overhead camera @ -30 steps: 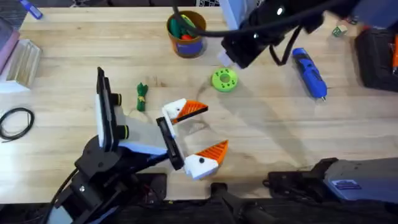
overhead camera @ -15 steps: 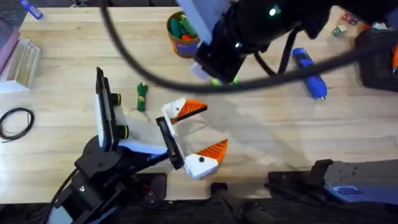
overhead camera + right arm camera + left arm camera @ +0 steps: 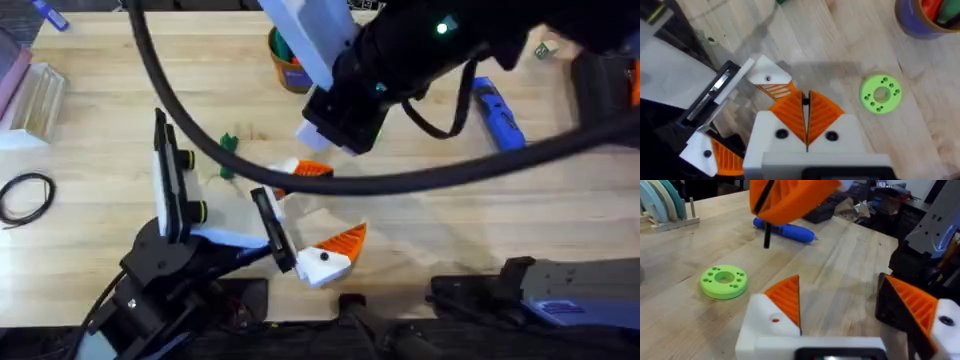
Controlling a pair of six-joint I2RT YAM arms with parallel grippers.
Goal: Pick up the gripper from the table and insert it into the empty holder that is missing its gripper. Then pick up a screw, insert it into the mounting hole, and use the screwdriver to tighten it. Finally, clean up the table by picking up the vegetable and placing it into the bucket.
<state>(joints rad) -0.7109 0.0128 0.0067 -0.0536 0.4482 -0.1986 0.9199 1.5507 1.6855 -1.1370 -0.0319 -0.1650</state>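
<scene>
Your left gripper (image 3: pixel 335 205) lies splayed wide on the table (image 3: pixel 480 220), presenting the holder (image 3: pixel 760 70) with the orange gripper (image 3: pixel 777 90) seated in it. Above, your right gripper (image 3: pixel 805 102) pinches a thin dark screw (image 3: pixel 767 235), likely bound for the mounting hole (image 3: pixel 768 78). The screwdriver (image 3: pixel 497 110) waits beyond.

Light wood tabletop (image 3: pixel 90 130), visible grain. Far right: black case (image 3: pixel 606 95). Far left: clear plastic box (image 3: pixel 35 100), black cable loop (image 3: pixel 25 196) nearer. Cluttered dark benches behind.

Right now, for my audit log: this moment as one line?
right gripper: jaws shut, above left gripper | left gripper: jaws open, both orange tips fitted | screwdriver: untouched | vegetable: outside bucket
</scene>
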